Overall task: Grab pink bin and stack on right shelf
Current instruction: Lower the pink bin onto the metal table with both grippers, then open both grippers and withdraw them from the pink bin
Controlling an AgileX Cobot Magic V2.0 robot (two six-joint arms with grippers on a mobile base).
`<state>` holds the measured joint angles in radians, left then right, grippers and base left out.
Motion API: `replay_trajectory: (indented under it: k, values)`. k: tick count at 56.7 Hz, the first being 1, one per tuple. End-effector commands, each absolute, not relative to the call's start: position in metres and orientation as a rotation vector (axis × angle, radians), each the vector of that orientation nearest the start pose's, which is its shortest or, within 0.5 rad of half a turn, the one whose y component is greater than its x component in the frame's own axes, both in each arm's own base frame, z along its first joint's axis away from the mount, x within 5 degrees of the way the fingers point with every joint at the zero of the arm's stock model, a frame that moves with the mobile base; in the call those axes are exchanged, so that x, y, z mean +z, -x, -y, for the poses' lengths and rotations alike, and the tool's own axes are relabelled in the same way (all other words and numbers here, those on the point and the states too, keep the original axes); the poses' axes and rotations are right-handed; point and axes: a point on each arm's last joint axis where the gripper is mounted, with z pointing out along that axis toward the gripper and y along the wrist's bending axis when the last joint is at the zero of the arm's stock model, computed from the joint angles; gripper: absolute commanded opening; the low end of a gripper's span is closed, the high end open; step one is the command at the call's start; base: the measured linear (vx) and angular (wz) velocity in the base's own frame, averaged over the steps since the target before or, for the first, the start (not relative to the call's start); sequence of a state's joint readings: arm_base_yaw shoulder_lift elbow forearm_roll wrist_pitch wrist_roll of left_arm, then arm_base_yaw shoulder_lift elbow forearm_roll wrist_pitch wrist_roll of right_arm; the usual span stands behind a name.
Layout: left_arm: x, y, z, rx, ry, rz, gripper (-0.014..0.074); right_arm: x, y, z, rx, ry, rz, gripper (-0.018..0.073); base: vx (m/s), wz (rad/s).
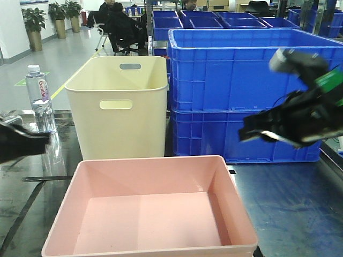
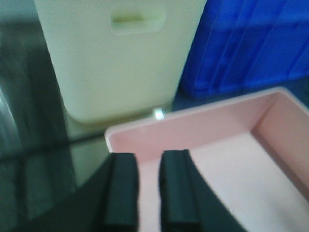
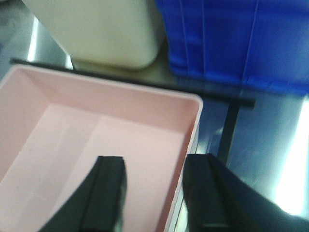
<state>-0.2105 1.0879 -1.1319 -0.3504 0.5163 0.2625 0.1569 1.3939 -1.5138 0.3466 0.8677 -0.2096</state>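
Observation:
The pink bin (image 1: 153, 214) is wide, shallow and empty. It sits at the front on the dark glossy shelf top (image 1: 292, 214), which is marked with black tape lines. My left gripper (image 1: 43, 139) hovers to the left of the bin, apart from it. In the left wrist view its jaws (image 2: 148, 158) stand a little apart over the bin's (image 2: 231, 159) left corner, holding nothing. My right gripper (image 1: 251, 133) hangs in the air above and right of the bin. In the right wrist view it (image 3: 155, 163) is open, its fingers either side of the bin's right wall (image 3: 190, 145) from above.
A taller cream bin (image 1: 120, 104) with handle slots stands right behind the pink bin. Stacked blue crates (image 1: 241, 91) stand behind it on the right. A water bottle (image 1: 40, 99) stands at the left. People sit on chairs far behind.

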Motion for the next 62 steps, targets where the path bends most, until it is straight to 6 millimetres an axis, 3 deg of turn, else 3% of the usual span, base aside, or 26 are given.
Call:
replay_trajectory:
  k: [1, 3, 11, 19, 33, 44, 49, 56, 62]
  values:
    - [0.432, -0.195, 0.054, -0.298, -0.244, -1.711, 0.0055, 0.455, -0.268, -0.062, 0.349, 0.271, -2.002, 0.0216, 0.00, 0.00]
    - [0.428, -0.184, 0.050, -0.292, -0.227, -1.679, -0.0009, 0.450, -0.261, -0.060, 0.346, 0.258, -1.990, 0.0180, 0.00, 0.00]
    - [0.413, -0.152, 0.040, -0.272, -0.183, -1.581, -0.0009, 0.418, -0.240, -0.051, 0.316, 0.169, -1.911, 0.0038, 0.00, 0.00]
    - [0.404, -0.135, 0.036, -0.272, -0.185, -1.573, -0.0009, 0.395, -0.230, -0.048, 0.303, 0.157, -1.938, -0.0015, 0.00, 0.00]
    - [0.399, -0.132, 0.037, -0.278, -0.196, -1.601, -0.0009, 0.368, -0.228, -0.048, 0.307, 0.161, -2.036, -0.0013, 0.00, 0.00]
    - [0.399, -0.132, 0.037, -0.273, -0.199, -1.601, -0.0008, 0.366, -0.228, -0.049, 0.307, 0.163, -2.044, -0.0013, 0.00, 0.00]
    - [0.395, -0.129, 0.033, -0.172, -0.255, -1.585, -0.0008, 0.366, -0.228, -0.049, 0.307, 0.164, -2.047, -0.0011, 0.00, 0.00]
    - [0.372, -0.110, 0.024, -0.058, -0.281, -1.520, -0.0008, 0.366, -0.227, -0.049, 0.308, 0.166, -2.052, -0.0012, 0.00, 0.00]
    - [0.332, -0.087, 0.013, -0.094, -0.136, -1.446, -0.0008, 0.365, -0.227, -0.049, 0.310, 0.168, -2.059, -0.0012, 0.00, 0.00]
